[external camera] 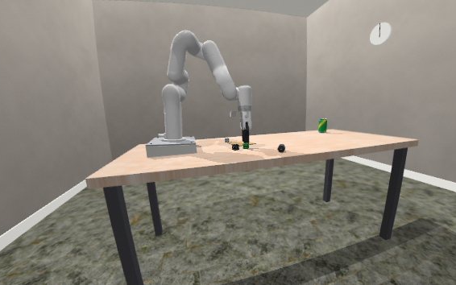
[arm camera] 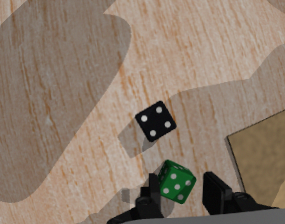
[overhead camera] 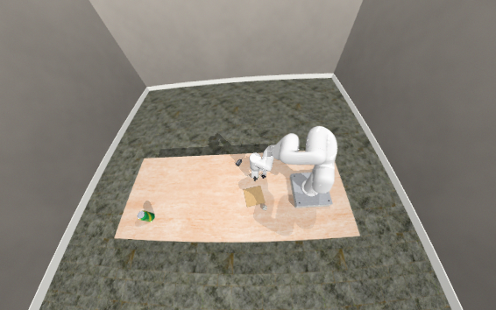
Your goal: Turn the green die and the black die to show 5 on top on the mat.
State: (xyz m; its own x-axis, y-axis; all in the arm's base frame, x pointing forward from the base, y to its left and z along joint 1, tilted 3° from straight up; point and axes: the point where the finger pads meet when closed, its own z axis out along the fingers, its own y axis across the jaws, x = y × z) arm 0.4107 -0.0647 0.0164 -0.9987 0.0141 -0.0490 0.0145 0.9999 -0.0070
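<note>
Gripper and dice beside the tan square mat (overhead camera: 253, 196) (external camera: 253, 143) (arm camera: 267, 155). The small green cube die with white pips (external camera: 246, 146) (arm camera: 177, 181) lies on the tabletop (overhead camera: 192, 188) (external camera: 337, 141), just off the mat, with 5 apparently uppermost. The black fingers (overhead camera: 259, 178) (external camera: 246, 141) stand partly apart, one on either side of it, clamping nothing. The small black cube die with white pips (external camera: 235, 147) (arm camera: 156, 121) lies farther from the mat and shows 4, so it presumably still requires a quarter turn. The small white die (overhead camera: 264, 207) (external camera: 226, 140) sits beside a mat corner; its number is unreadable.

The green die is probably light, stiff and rather smooth. It is best taken across two opposite side faces, at mid-height; its edges look skewed to the fingers, so a corner grip could spin or tip it. A level carry onto the mat would preserve its 5.
</note>
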